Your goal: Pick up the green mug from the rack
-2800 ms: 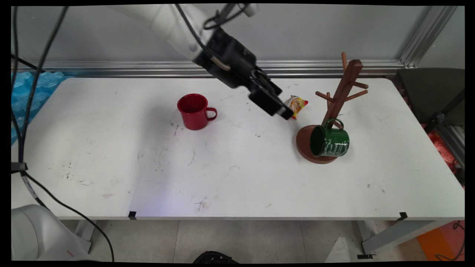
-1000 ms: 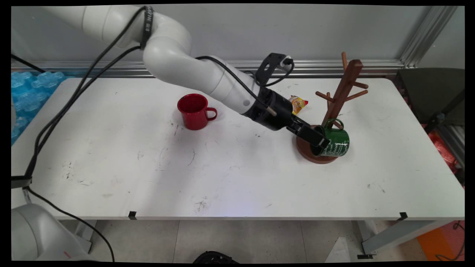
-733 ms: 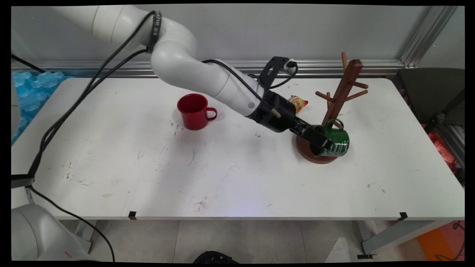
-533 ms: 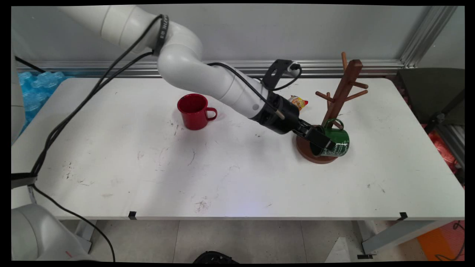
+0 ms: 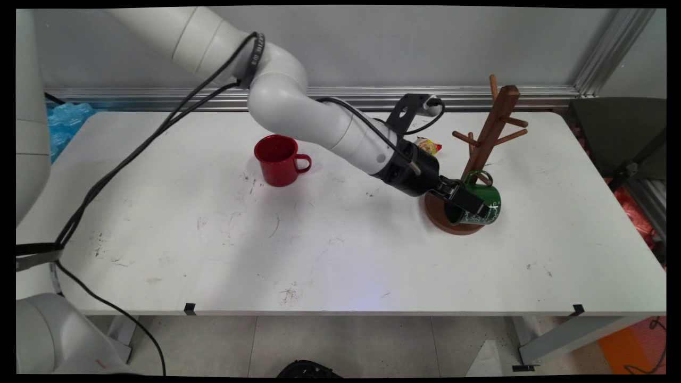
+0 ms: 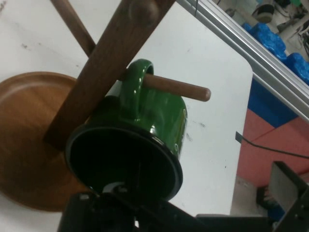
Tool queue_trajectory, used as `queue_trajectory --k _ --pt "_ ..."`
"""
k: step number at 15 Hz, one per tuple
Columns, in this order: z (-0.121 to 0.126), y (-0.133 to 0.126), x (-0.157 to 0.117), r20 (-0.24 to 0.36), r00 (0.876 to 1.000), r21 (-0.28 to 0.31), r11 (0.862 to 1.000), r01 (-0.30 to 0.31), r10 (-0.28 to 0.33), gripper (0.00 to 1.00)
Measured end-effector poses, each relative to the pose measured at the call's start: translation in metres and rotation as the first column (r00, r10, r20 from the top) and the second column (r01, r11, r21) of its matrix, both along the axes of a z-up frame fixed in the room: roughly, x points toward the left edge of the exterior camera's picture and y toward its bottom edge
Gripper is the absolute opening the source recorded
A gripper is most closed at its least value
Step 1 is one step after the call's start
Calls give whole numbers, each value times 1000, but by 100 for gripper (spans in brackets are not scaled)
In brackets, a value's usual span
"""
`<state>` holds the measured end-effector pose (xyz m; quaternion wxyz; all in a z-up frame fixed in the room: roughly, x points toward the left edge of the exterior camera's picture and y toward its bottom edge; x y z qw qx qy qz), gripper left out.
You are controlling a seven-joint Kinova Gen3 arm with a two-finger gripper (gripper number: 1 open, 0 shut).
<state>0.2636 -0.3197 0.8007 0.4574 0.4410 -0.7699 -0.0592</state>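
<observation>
A green mug (image 5: 485,204) hangs by its handle on a low peg of the wooden mug tree (image 5: 492,125), mouth turned left, over the tree's round base (image 5: 435,208). My gripper (image 5: 468,204) is at the mug's mouth and stands open. In the hand view the mug's dark opening (image 6: 123,164) fills the lower middle. One finger seems to reach inside it, and the other finger (image 6: 286,191) stands well clear to the right. The peg (image 6: 179,90) passes through the green handle (image 6: 136,82).
A red mug (image 5: 277,159) stands upright left of the arm, handle to the right. A yellow and red snack packet (image 5: 429,147) lies behind the wrist, near the tree. Several bare pegs stick out higher on the tree. Black cables trail from the arm to the left.
The arm came down from high over the table's middle to the right. Over the last second the gripper has slid further right, into the green mug's mouth. The mug has stayed on its peg.
</observation>
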Motion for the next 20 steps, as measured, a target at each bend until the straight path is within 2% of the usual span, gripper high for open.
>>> queue_trajectory --k 6,14,15,20 --pt "-10 -6 -8 -7 1000 35 999 -19 19 100" --pt "-16 -10 -15 -16 1000 52 998 -24 25 100" --pt "-17 -10 -15 -17 1000 52 998 -25 26 0" --pt "-19 -11 -18 -18 999 55 998 -28 29 0"
